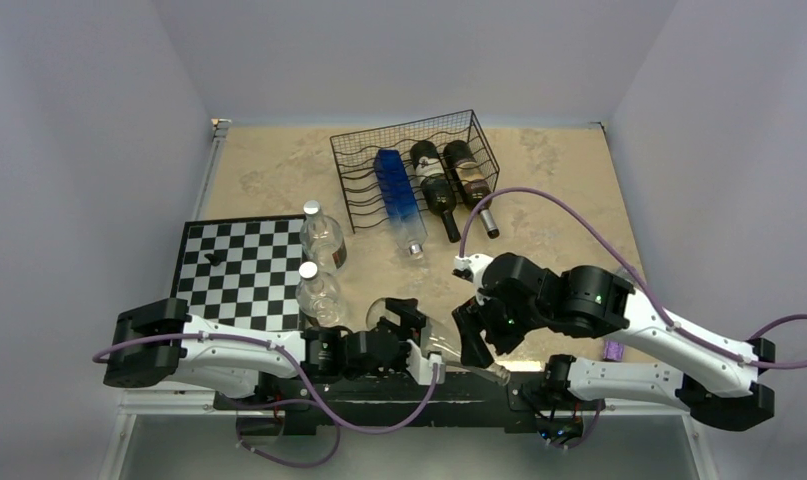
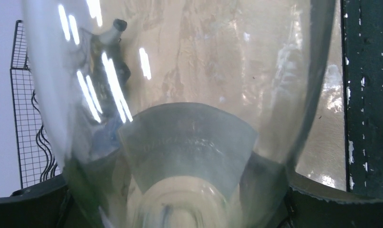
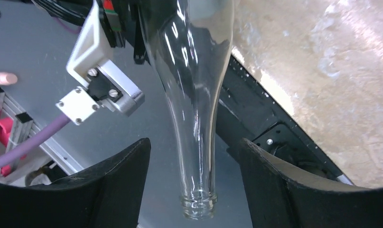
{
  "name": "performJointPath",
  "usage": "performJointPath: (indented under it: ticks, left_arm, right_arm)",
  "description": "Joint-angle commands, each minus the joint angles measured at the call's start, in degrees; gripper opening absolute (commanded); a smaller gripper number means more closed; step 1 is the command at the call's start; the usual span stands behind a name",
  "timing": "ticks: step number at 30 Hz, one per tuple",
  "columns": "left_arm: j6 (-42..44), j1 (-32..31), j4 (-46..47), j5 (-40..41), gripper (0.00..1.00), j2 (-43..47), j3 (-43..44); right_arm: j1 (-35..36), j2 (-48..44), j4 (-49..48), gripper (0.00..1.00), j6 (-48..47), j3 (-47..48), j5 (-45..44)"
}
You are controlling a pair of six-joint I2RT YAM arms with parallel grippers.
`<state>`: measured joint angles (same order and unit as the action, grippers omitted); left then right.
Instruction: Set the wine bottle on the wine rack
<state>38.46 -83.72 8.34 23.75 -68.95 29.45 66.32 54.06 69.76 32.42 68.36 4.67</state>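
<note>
One wine bottle (image 3: pixel 191 104), body cut off

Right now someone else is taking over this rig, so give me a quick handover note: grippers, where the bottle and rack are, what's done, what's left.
Left gripper: shut on the body of the clear glass wine bottle, at the near side.
Right gripper: open, fingers either side of the bottle's neck, not touching it.
Black wire wine rack: far side, holding a blue bottle and two dark bottles.
Done: bottle in hand.
Left: carry it to the rack and lay it in.
</note>
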Motion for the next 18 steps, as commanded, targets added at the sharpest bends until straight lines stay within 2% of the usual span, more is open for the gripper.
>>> performJointPath:
  ticks: [1, 4, 10, 18]
  left_arm:
    - [1.3, -0.6, 13.2, 3.9, 0.0, 1.6, 2.4]
    - [1.3, -0.6, 13.4, 4.3, 0.0, 1.6, 2.6]
    - [-0.3, -0.6, 13.8, 3.1, 0.0, 1.5, 2.6]
    - [-1.1, -0.6, 15.0, 3.9, 0.0, 0.1, 3.0]
  right_arm:
    - [0.1, 0.5, -0.5, 0.69, 0.7, -2.6, 6.2]
    - [0.1, 1.5, -2.5, 0.67, 1.1, -5.0, 7.5]
    - [0.1, 2.5, -8.7, 0.54, 4.6, -9.9, 8.4]
    - [0.2, 2.8, -12.8, 0.43, 7.4, -13.1, 10.6]
